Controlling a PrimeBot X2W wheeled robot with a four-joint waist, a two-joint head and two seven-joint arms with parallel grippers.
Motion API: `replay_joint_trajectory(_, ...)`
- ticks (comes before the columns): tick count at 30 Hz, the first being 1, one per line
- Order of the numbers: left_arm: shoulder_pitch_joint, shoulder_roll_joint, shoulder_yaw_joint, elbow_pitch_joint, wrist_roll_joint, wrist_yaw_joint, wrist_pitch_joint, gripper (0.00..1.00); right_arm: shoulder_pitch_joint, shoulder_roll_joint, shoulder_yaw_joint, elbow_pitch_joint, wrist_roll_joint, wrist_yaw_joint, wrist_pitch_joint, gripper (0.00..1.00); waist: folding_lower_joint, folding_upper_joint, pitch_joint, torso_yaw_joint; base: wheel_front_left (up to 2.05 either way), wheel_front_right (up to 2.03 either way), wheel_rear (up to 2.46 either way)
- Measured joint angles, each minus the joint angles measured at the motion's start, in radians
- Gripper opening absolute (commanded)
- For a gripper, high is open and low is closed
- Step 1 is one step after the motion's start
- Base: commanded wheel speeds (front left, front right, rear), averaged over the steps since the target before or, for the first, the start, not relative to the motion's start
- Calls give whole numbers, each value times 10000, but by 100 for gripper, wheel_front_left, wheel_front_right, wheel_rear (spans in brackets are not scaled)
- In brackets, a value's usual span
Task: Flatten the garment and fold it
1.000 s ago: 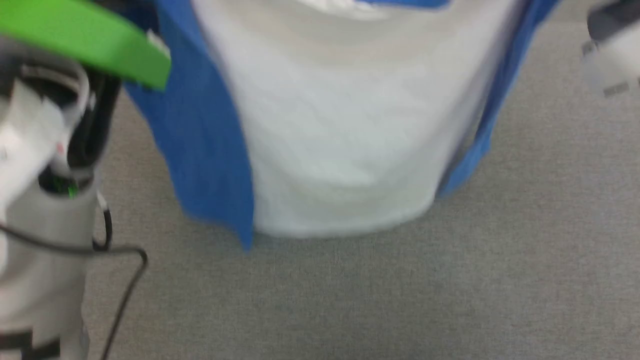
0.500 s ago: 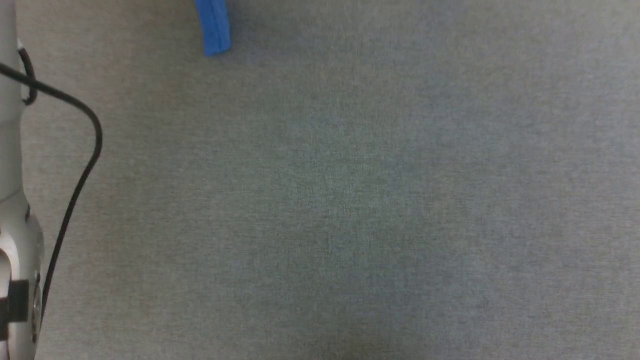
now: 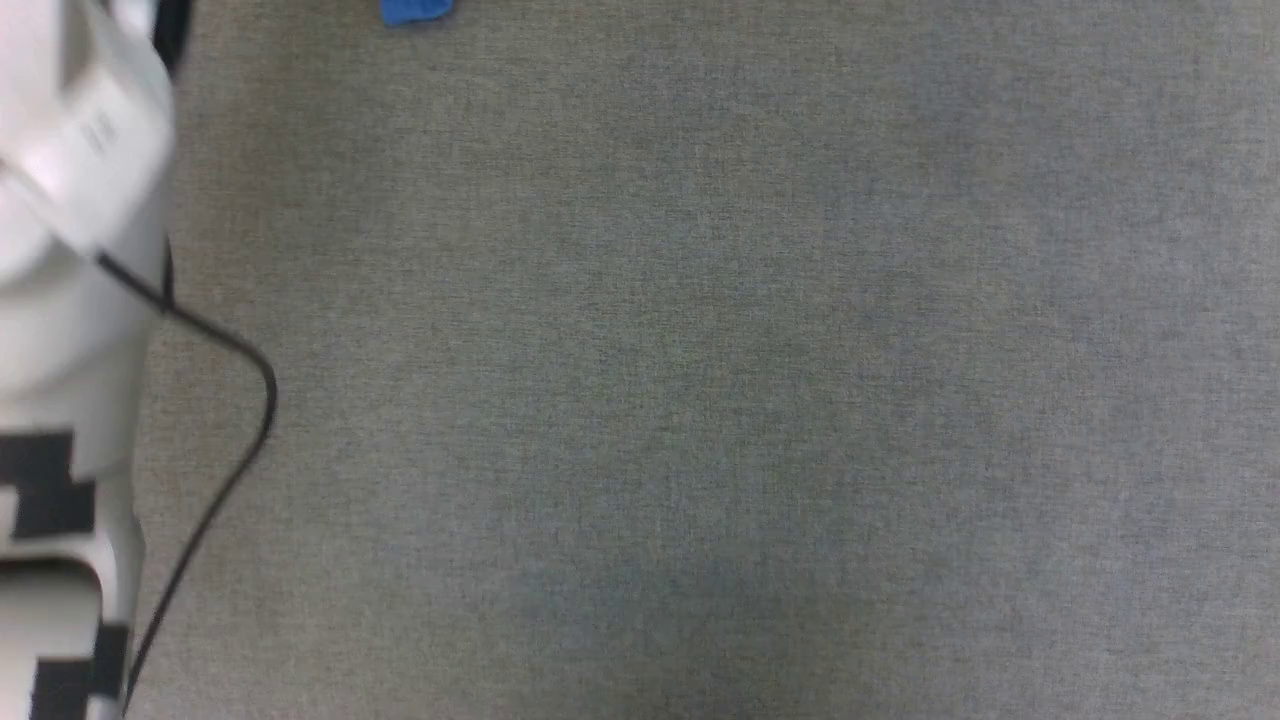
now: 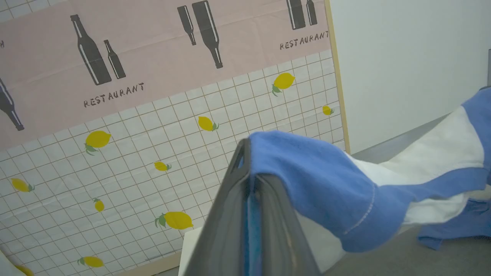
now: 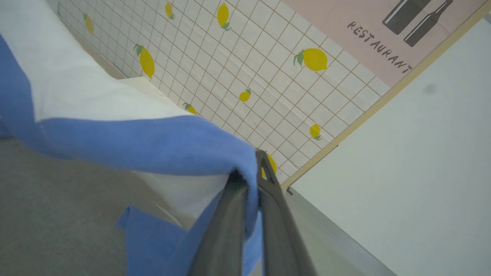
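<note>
Garment [image 4: 314,172] hung in air, stretched between arms; left gripper [image 4: 246,147] and right gripper [image 5: 251,168] each clamped on blue trim. Step needed even tension, both ends lowered level so cloth landed flat.

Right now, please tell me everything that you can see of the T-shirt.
The T-shirt is soft, cotton-like white cloth with bright blue sleeves and trim. It hangs stretched and sagging between two hands: the left hand is shut on a blue part, the right hand on another blue edge. Loose blue cloth droops toward the grey surface; whether it touches, I cannot tell.
</note>
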Motion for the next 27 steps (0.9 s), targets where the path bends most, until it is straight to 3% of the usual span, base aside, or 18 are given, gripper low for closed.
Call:
replay_joint_trajectory(5, 2037, 276, -188, -1664, -35, 84, -165, 0, 2266, -698, -280, -2257, 957, 0, 491, 0, -1, 0, -279, -3, 0, 0, 0)
replay_joint_trajectory(11, 4998, 525, -291, -3682, -489, 589, 318, 0, 5956, -984, -1825, -5173, 1409, 0, 1534, 0, -3, 0, -829, -50, 0, 0, 0)
replay_joint_trajectory(19, 8072, 972, -905, -4809, -629, 1005, 1269, 0, 9911, -63, -3344, -7365, 1254, 0, 2038, 0, -3, 0, -1660, -102, 0, 0, 0)
replay_joint_trajectory(27, 9898, 1227, -1818, -4957, -660, 1202, 2713, 0, 12038, 407, -3597, -7864, 1074, 0, 2205, 0, -3, 0, -2477, -177, 0, 0, 0)
